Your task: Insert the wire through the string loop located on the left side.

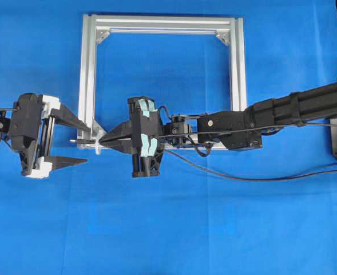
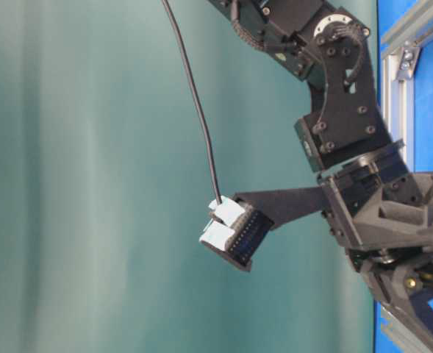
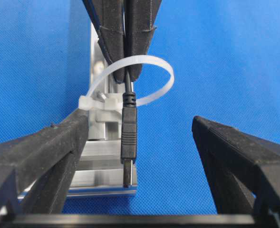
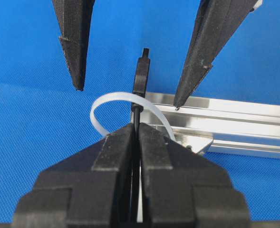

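We saw the right gripper (image 4: 136, 130) clamped on the wire (image 3: 129, 137), its plug past the string loop (image 3: 144, 71), between the left gripper's (image 3: 140, 142) spread fingers.

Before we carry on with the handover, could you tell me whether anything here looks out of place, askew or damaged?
Nothing stands out. The wire runs straight through the string loop, pinched behind its plug by the shut right gripper. The open left gripper brackets the plug without touching it. The aluminium frame lies flat and looks intact.
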Available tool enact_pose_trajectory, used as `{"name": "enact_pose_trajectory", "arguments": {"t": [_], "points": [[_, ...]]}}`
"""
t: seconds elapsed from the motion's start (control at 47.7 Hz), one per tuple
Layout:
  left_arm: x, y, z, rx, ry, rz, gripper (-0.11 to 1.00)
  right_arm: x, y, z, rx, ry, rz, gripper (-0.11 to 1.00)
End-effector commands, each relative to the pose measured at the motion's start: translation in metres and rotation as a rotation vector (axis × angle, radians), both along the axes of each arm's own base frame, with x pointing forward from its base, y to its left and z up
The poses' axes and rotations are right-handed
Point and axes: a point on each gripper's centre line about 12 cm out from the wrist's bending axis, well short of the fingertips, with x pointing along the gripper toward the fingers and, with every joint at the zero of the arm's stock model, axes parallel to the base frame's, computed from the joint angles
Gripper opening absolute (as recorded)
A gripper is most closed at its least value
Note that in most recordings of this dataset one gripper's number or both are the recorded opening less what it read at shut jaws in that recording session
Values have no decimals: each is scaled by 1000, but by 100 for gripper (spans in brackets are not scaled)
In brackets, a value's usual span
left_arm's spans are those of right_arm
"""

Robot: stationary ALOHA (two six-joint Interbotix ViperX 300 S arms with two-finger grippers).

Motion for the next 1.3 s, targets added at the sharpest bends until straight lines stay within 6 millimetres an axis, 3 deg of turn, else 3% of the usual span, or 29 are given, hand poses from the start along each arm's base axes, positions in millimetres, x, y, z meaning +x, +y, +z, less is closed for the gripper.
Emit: {"name": "enact_pose_trajectory", "arguments": {"t": [0.0, 0.21, 0.293, 0.335, 0.524, 0.587, 1.278], "points": [[4, 0, 4, -2, -20, 0, 89, 4, -1, 17, 2, -43, -3, 0], [4, 0, 5, -1, -25, 3, 88, 4, -2, 17, 3, -43, -4, 0], [7, 0, 7, -3, -30, 3, 82, 4, -2, 17, 3, -41, -4, 0], [8, 0, 7, -5, -30, 4, 75, 4, -2, 17, 3, -43, -4, 0], [11, -1, 9, -5, -38, 3, 18, 4, -2, 17, 3, -41, -4, 0], [10, 0, 8, -4, -37, 3, 7, 4, -2, 17, 3, -43, -4, 0], [8, 0, 6, -3, -21, 3, 8, 3, -1, 15, 7, -27, -5, 0]]}}
